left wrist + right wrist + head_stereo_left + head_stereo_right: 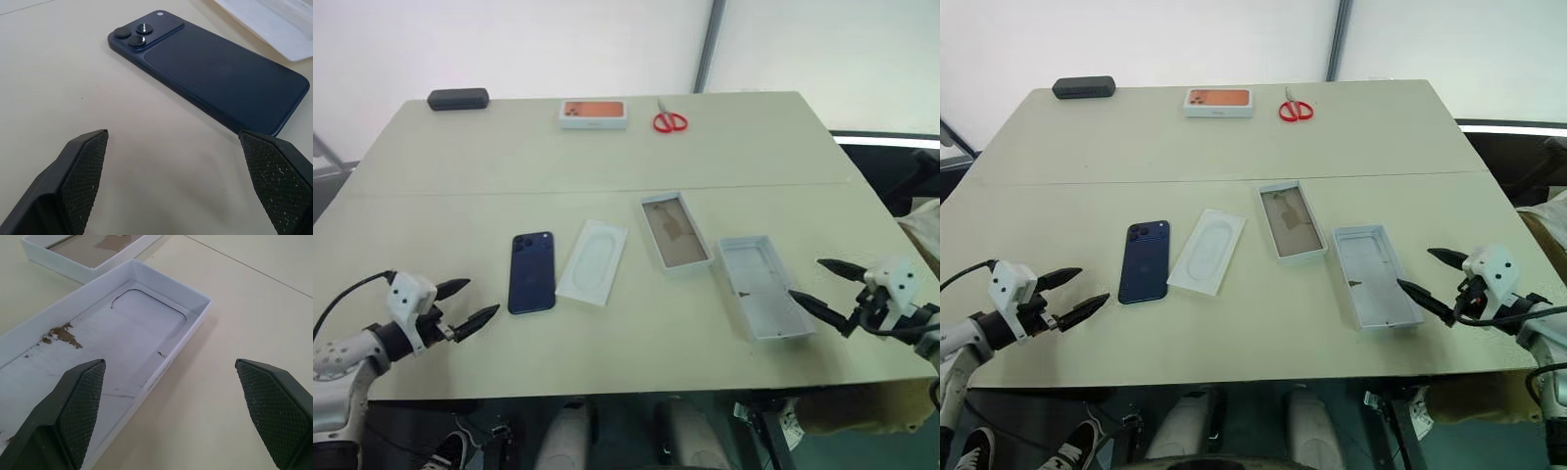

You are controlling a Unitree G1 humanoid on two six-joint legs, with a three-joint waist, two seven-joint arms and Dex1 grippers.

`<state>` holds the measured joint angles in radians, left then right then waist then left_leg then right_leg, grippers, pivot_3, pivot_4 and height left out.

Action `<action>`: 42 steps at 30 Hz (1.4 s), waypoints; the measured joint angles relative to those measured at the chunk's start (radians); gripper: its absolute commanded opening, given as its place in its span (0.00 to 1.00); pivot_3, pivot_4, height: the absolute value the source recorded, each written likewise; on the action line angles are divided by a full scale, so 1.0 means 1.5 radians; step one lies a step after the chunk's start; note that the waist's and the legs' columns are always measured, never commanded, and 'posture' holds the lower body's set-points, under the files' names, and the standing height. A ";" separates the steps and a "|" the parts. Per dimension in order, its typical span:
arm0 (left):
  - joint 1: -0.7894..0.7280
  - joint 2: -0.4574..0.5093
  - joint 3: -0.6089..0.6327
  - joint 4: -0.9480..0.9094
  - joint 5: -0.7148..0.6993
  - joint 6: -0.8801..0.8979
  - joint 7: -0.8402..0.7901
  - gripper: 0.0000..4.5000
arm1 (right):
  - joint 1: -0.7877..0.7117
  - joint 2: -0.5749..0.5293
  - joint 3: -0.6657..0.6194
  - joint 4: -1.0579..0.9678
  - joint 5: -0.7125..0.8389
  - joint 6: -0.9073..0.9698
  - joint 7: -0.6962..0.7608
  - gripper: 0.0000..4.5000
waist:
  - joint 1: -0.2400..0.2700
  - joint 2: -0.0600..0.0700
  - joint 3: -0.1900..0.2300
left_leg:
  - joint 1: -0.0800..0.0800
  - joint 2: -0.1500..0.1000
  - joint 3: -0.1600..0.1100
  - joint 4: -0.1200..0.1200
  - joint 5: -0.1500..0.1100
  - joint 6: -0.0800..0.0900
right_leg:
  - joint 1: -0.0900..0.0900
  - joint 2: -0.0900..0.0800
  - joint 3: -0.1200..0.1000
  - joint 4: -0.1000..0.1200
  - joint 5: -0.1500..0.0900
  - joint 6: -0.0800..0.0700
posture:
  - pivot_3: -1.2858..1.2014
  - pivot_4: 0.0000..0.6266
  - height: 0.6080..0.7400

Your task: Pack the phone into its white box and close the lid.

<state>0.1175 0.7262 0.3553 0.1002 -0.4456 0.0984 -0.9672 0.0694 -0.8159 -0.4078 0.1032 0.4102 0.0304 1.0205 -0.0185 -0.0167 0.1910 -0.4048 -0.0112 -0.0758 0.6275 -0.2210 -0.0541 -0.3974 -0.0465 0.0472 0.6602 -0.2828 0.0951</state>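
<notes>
Laid out near the table's (pixel 607 162) front edge for packing: dark navy glossy phone (pixel 530 271) face-down, shallow white tan-lined box (pixel 674 230), deeper white lid (pixel 762 286) upturned. Left gripper (pixel 465 302) and right gripper (pixel 824 284) spread wide, empty, flanking.

lid (pixel 98 347) near end cut off (wrist view) | white box (pixel 88 252) mostly cropped
</notes>
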 measured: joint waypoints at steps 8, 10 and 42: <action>-0.018 -0.011 0.005 -0.012 -0.005 0.009 0.021 1.00 | -0.040 0.000 0.006 -0.003 -0.004 0.001 0.000 0.99 | 0.002 0.000 0.000 | 0.000 0.000 0.001 0.000 0.000 0.000 | 0.000 0.000 0.000 0.000 0.001 0.001 | 0.52 0.24 1.00; -0.024 -0.011 0.005 -0.020 -0.011 0.020 0.023 1.00 | -0.047 0.000 0.012 0.002 -0.010 -0.001 0.003 0.99 | 0.003 0.000 0.000 | 0.000 0.000 0.001 0.000 0.000 0.000 | 0.000 0.000 0.000 -0.001 0.001 0.001 | 0.52 0.24 1.00; -0.239 -0.123 -0.126 -0.127 -0.032 0.294 0.219 1.00 | -0.221 0.076 0.210 -0.110 -0.037 0.060 -0.010 0.99 | 0.002 0.000 0.000 | -0.001 -0.001 0.000 0.001 0.000 0.000 | 0.000 0.001 0.000 0.000 0.001 0.002 | 0.52 0.24 1.00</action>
<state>-0.2412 0.5422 0.1661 -0.0897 -0.4932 0.5393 -0.6385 -0.2623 -0.7020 -0.0928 -0.0623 0.3548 0.1199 1.0054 -0.0150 -0.0170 0.1910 -0.4060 -0.0123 -0.0762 0.6291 -0.2210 -0.0540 -0.3975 -0.0455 0.0469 0.6603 -0.2812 0.0980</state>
